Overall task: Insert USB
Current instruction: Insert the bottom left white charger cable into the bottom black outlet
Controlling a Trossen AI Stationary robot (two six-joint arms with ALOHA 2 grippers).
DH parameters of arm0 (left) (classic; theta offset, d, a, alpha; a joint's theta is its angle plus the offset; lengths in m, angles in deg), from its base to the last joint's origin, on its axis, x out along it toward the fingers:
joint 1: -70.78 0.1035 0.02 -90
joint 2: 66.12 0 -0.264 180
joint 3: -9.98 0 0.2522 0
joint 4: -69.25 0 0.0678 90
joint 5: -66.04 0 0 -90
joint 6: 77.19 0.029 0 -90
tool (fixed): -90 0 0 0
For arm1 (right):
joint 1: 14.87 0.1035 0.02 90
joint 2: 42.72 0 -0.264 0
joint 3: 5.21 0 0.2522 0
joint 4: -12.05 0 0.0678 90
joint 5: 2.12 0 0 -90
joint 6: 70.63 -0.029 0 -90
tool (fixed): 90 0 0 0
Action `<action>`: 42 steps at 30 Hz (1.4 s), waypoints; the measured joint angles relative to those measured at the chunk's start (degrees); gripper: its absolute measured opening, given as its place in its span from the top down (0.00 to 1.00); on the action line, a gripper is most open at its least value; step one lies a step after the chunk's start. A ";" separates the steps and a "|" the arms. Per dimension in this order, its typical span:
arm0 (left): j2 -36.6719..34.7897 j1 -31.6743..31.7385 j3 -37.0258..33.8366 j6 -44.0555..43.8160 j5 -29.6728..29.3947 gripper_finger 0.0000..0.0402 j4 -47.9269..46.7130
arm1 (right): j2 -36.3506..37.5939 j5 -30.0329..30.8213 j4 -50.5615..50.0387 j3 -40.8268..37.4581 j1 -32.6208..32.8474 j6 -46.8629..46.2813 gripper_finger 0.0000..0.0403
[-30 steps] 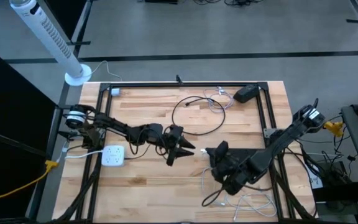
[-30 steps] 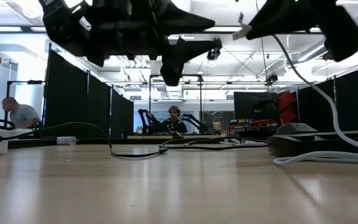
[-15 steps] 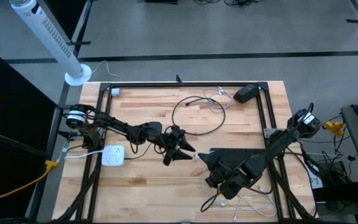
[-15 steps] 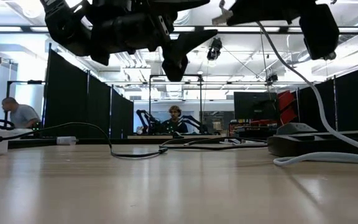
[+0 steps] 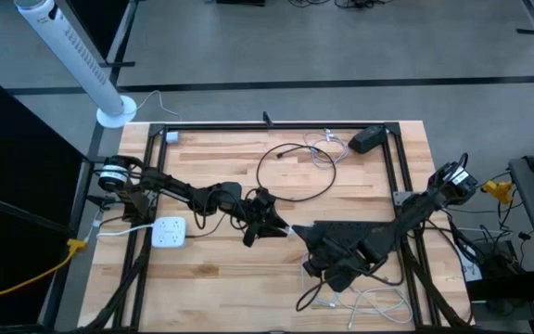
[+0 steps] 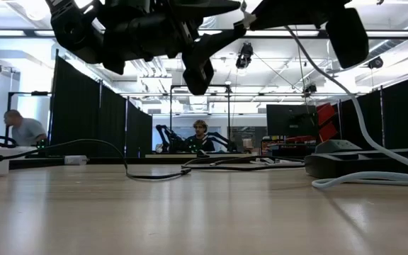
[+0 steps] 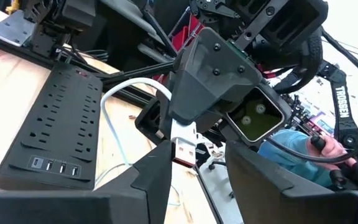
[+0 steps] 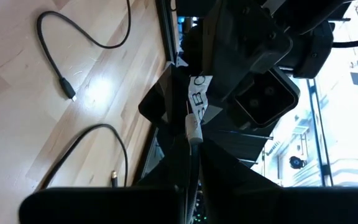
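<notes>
The white USB plug (image 7: 183, 147) with its metal tip sits in the air above the table's middle, held by my right gripper (image 5: 293, 232). Its white cable (image 6: 363, 131) trails down to the table's near right. My left gripper (image 5: 271, 224) is open and faces the right one. In the left wrist view its two fingers (image 7: 156, 177) stand on either side of the plug's tip. I cannot tell whether they touch it. A black power strip (image 7: 50, 127) with USB ports (image 7: 55, 167) lies flat on the table below the right arm. My right gripper (image 8: 191, 142) pinches the white body of the USB plug (image 8: 194, 126) between its two fingers. It comes roughly level from the table's right, along the plug. The metal tip (image 7: 181, 153) sticks out past the fingers toward the left gripper. The plug is lifted clear and its cable hangs slack.
A white outlet block (image 5: 168, 232) lies near the left edge. A black cable loop (image 5: 295, 172) and a black adapter (image 5: 369, 139) lie toward the far side. Loose white cables (image 5: 369, 301) lie at the near right. People sit in the room beyond (image 6: 198, 134).
My right gripper has moved toward the table's left, carrying the USB plug up to my left gripper, so the plug's tip now sits between the left fingers. The white cable has been drawn along behind it. The left gripper has stayed about where it was.
</notes>
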 joint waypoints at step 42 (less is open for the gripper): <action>0.00 -0.17 -0.02 16.12 -12.14 1.00 -6.41 | 5.07 -10.85 -24.92 -0.11 -2.10 -50.09 0.43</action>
